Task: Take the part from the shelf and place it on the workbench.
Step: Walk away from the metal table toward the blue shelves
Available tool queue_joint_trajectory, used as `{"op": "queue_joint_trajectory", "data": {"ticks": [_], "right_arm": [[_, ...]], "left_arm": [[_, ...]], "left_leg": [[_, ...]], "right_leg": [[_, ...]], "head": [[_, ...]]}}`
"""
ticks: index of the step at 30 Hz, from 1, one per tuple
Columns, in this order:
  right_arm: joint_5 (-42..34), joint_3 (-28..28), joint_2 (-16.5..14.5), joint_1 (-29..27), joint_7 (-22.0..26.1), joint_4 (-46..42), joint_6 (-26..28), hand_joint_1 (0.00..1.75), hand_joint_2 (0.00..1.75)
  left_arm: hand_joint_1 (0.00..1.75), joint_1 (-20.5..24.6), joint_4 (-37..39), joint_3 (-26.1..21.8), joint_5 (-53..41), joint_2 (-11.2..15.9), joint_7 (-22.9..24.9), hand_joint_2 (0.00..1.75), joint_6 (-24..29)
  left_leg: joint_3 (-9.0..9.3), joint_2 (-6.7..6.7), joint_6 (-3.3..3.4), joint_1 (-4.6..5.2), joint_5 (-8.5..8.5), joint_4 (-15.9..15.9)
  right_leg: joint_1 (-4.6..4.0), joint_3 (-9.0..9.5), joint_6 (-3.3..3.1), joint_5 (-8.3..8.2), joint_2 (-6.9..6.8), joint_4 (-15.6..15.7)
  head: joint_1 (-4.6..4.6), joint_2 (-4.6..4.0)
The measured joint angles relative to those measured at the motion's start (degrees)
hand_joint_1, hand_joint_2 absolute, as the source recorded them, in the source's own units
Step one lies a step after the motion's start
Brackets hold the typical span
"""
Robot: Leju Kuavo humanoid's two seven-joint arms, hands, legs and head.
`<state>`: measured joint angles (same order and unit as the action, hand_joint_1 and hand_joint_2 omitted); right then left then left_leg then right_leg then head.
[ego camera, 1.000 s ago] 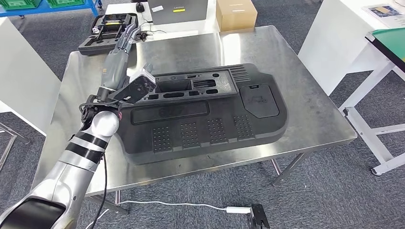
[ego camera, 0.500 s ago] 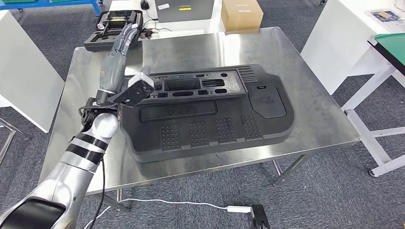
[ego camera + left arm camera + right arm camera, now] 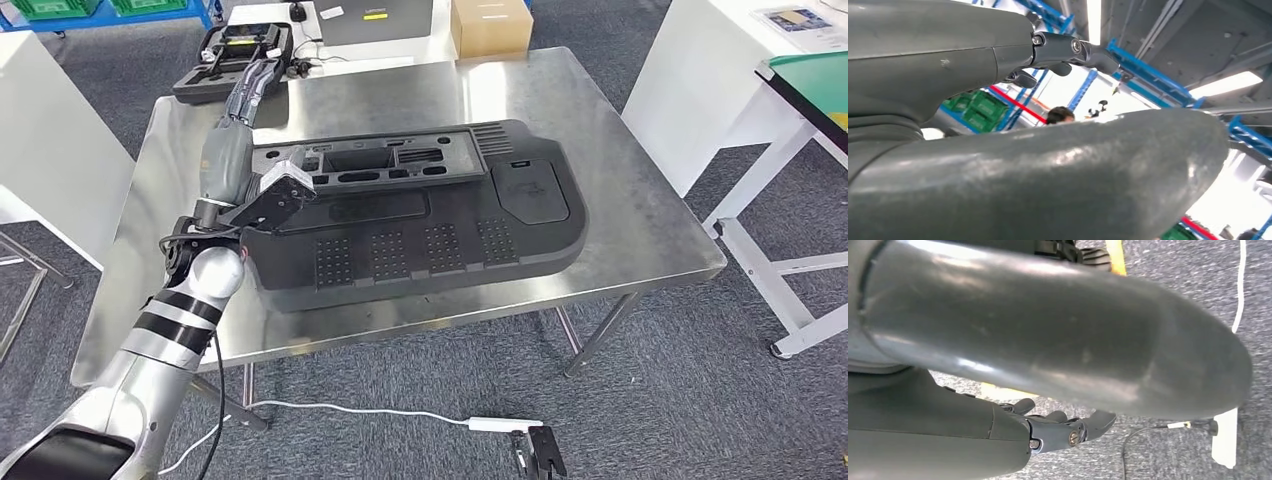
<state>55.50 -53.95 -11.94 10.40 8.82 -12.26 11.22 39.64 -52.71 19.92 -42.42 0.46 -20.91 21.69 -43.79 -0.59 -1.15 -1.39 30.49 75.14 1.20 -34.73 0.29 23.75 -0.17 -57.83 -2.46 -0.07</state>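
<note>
Head view: a large black plastic part lies flat on a steel counter, covering most of its middle and reaching close to the near edge. The silver left arm rises from the lower left, and the left hand stretches out over the counter's far left corner with its fingers extended and holding nothing, beyond the part's far left corner. A black tool case sits on a table just past that corner, and a cardboard box stands beyond the far edge. A white cable runs across the grey carpet below.

Left wrist view: the left hand's thick grey thumb and dark fingers are spread apart against ceiling lights and blue beams.

Right wrist view: the right hand hangs over carpet, its fingers loosely apart and grasping nothing.
</note>
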Motion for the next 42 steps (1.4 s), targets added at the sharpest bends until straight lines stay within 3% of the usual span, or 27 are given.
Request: {"op": "queue_joint_trajectory", "data": {"ticks": [1, 4, 6, 9, 11, 13, 14, 15, 16, 18, 20, 21, 23, 25, 27, 29, 30, 31, 32, 34, 36, 39, 40, 42], "right_arm": [[-0.02, -0.02, 0.01, -0.01, -0.04, 0.00, 0.02, 0.00, 0.00], [-0.14, -0.07, 0.06, 0.01, -0.08, -0.01, 0.05, 0.00, 0.00], [-0.25, -0.09, 0.16, 0.01, -0.07, -0.02, 0.04, 0.00, 0.00], [-0.45, -0.10, 0.43, -0.12, -0.05, -0.02, 0.03, 0.00, 0.00], [-0.52, -0.12, 0.68, -0.16, -0.02, -0.02, 0.02, 0.00, 0.00], [-0.53, -0.13, 0.89, -0.14, 0.04, -0.02, -0.02, 0.00, 0.00], [-0.53, -0.13, 0.98, -0.14, 0.06, -0.02, -0.04, 0.00, 0.00], [-0.54, -0.13, 1.05, -0.15, 0.07, -0.02, -0.05, 0.00, 0.00], [-0.55, -0.13, 1.12, -0.16, 0.08, -0.02, -0.05, 0.00, 0.00], [-0.60, -0.14, 1.32, -0.08, 0.10, -0.02, -0.05, 0.00, 0.00], [-0.66, -0.15, 1.51, 0.03, 0.14, -0.02, -0.05, 0.00, 0.00], [-0.69, -0.15, 1.58, 0.04, 0.15, -0.02, -0.04, 0.00, 0.00], [-0.76, -0.15, 1.63, -0.04, 0.16, -0.02, -0.02, 0.00, 0.00], [-0.84, -0.17, 1.61, 0.01, 0.16, -0.03, -0.01, 0.00, 0.00], [-0.87, -0.19, 1.57, 0.01, 0.16, -0.03, 0.01, 0.00, 0.00], [-0.88, -0.22, 1.59, -0.04, 0.16, -0.02, 0.02, 0.00, 0.00], [-0.88, -0.23, 1.59, -0.05, 0.16, -0.02, 0.03, 0.00, 0.00], [-0.88, -0.24, 1.60, -0.05, 0.16, -0.02, 0.04, 0.00, 0.00], [-0.88, -0.25, 1.60, -0.05, 0.16, -0.02, 0.05, 0.00, 0.00], [-0.89, -0.28, 1.60, -0.01, 0.16, -0.03, 0.07, 0.00, 0.00], [-0.89, -0.30, 1.62, 0.05, 0.16, -0.04, 0.10, 0.00, 0.00], [-0.95, -0.32, 1.56, -0.02, 0.16, -0.03, 0.12, 0.00, 0.00], [-0.98, -0.33, 1.56, -0.05, 0.16, -0.02, 0.12, 0.00, 0.00], [-1.07, -0.34, 1.60, -0.06, 0.16, -0.02, 0.12, 0.00, 0.00]], "left_arm": [[0.00, -0.14, 0.05, -0.01, -0.34, 0.01, 0.01, 0.00, 0.39], [0.00, -0.23, 0.05, -0.02, -1.90, -0.13, 0.14, 0.00, 2.33], [0.00, -0.31, 0.04, -0.03, -2.75, -0.41, 0.37, 0.00, 3.49], [0.00, -0.42, 0.04, -0.01, -3.64, -1.11, 0.67, 0.00, 4.58], [0.00, -0.43, 0.05, 0.01, -3.87, -1.73, 0.79, 0.00, 4.87], [0.00, -0.51, 0.05, 0.03, -3.91, -2.13, 0.86, 0.00, 4.93], [0.00, -0.58, 0.06, 0.03, -3.91, -2.22, 0.86, 0.00, 4.93], [0.00, -0.66, 0.07, 0.04, -3.91, -2.27, 0.87, 0.00, 4.92], [0.00, -0.74, 0.07, 0.04, -3.88, -2.31, 0.87, 0.00, 4.91], [0.00, -0.81, 0.07, 0.04, -3.67, -2.37, 0.85, 0.00, 4.81], [0.00, -0.82, 0.02, -0.01, -3.15, -2.46, 0.75, 0.00, 4.43], [0.00, -0.86, 0.00, -0.02, -2.85, -2.56, 0.67, 0.00, 4.15], [0.00, -1.01, -0.05, -0.05, -2.29, -2.74, 0.57, 0.00, 3.77], [0.00, -1.12, -0.15, -0.18, -1.85, -2.76, 0.56, 0.00, 3.71], [0.00, -1.26, -0.24, -0.38, -1.62, -2.73, 0.56, 0.00, 3.71], [0.00, -1.59, -0.27, -0.52, -1.56, -2.73, 0.57, 0.00, 3.71], [0.00, -1.76, -0.28, -0.59, -1.56, -2.73, 0.61, 0.00, 3.78], [0.00, -1.87, -0.33, -0.65, -1.57, -2.73, 0.71, 0.00, 3.87], [0.00, -1.89, -0.44, -0.70, -1.60, -2.73, 0.82, 0.00, 3.96], [0.00, -1.72, -0.80, -0.84, -1.66, -2.73, 0.99, 0.00, 4.08], [0.00, -1.59, -1.22, -0.96, -1.84, -2.71, 1.05, 0.00, 4.31], [0.00, -1.58, -1.59, -1.03, -2.20, -2.67, 1.26, 0.00, 4.89], [0.00, -1.54, -1.73, -1.03, -2.38, -2.69, 1.36, 0.00, 5.04], [0.00, -1.44, -2.04, -1.02, -2.70, -2.72, 1.57, 0.00, 5.26]], "left_leg": [[1.95, 0.07, 0.07, -0.01, -0.80, -1.63], [10.44, 0.27, 0.56, 0.18, -2.80, -12.80], [11.97, 0.19, 0.99, 0.66, -2.61, -15.66], [10.88, 0.17, 2.37, 0.85, -4.08, -16.17], [9.60, 0.23, 3.40, 0.67, -5.52, -16.63], [7.95, 0.22, 3.83, 0.78, -6.77, -16.63], [7.13, 0.23, 3.84, 0.82, -7.37, -16.61], [6.36, 0.23, 3.80, 0.84, -7.95, -16.59], [5.62, 0.24, 3.72, 0.85, -8.53, -16.57], [4.35, 0.18, 3.43, 0.84, -9.67, -16.54], [3.54, 0.13, 2.88, 0.95, -10.82, -16.65], [3.40, 0.11, 2.53, 0.95, -11.41, -16.79], [3.30, 0.04, 1.78, 0.92, -12.59, -17.41], [2.50, 0.00, 1.16, 0.89, -11.22, -16.57], [0.74, 0.07, 0.69, 0.77, -6.14, -11.25], [-0.93, 0.11, 0.21, 0.56, -1.71, -3.42], [-0.93, 0.13, -0.01, 0.41, -1.08, -1.06], [0.19, 0.17, -0.17, 0.22, -1.51, -0.99], [2.45, 0.24, -0.29, -0.01, -2.61, -3.24], [8.18, 0.30, -0.39, -0.19, -4.02, -11.13], [10.99, 0.15, -0.01, 0.13, -4.03, -15.68], [10.45, 0.11, 1.36, 0.56, -4.75, -16.22], [10.05, 0.20, 2.05, 0.52, -5.25, -16.38], [8.91, 0.36, 3.17, 0.41, -6.37, -16.64]], "right_leg": [[-0.04, -0.43, 0.15, -0.32, -0.03, -0.07], [-0.17, -1.34, 0.88, -1.17, -0.12, -0.32], [-0.26, -1.62, 1.72, -1.77, -0.21, -0.33], [-0.14, -2.47, 2.78, -1.84, -0.19, -0.54], [-0.22, -4.39, 2.47, 1.73, -0.05, -4.57], [-0.26, -6.72, 2.12, 6.47, 0.03, -12.11], [-0.26, -7.32, 2.29, 7.72, 0.05, -15.24], [-0.26, -7.11, 2.66, 7.93, 0.05, -16.74], [-0.26, -5.87, 3.14, 7.23, 0.05, -16.17], [-0.29, -0.67, 3.62, 5.22, 0.08, -9.52], [-0.58, 4.50, 3.10, 4.91, 0.16, -1.83], [-0.78, 5.65, 2.73, 5.10, 0.23, 0.17], [-0.83, 5.34, 2.04, 4.42, 0.25, 0.81], [-0.29, 4.71, 1.03, 3.24, 0.08, 1.24], [0.06, 3.93, 0.17, 2.03, -0.13, 1.42], [-0.01, 2.78, -0.06, 1.09, -0.29, 1.34], [-0.01, 2.20, 0.00, 0.66, -0.35, 1.29], [0.03, 1.65, 0.17, 0.29, -0.39, 1.21], [0.11, 1.21, 0.38, -0.01, -0.41, 1.08], [0.15, 0.43, 0.91, -0.41, -0.45, 0.64], [0.06, -0.14, 1.61, -0.86, -0.51, 0.35], [0.08, -0.80, 2.86, -1.39, -0.46, 0.33], [0.11, -1.42, 2.94, -0.54, -0.38, -0.50], [0.14, -3.64, 2.47, 3.37, -0.16, -5.60]], "head": [[-0.01, 0.00], [0.03, 0.00], [0.07, 0.00], [0.03, 0.00], [0.23, 0.00], [0.44, 0.00], [0.46, 0.00], [0.46, 0.00], [0.47, 0.00], [0.48, 0.00], [0.39, 0.00], [0.43, 0.00], [0.51, 0.00], [0.43, 0.00], [0.12, 0.00], [-0.03, 0.00], [-0.02, 0.00], [-0.03, 0.00], [-0.04, 0.00], [-0.09, 0.00], [-0.08, 0.00], [-0.04, 0.00], [0.05, 0.00], [0.25, 0.00]]}}
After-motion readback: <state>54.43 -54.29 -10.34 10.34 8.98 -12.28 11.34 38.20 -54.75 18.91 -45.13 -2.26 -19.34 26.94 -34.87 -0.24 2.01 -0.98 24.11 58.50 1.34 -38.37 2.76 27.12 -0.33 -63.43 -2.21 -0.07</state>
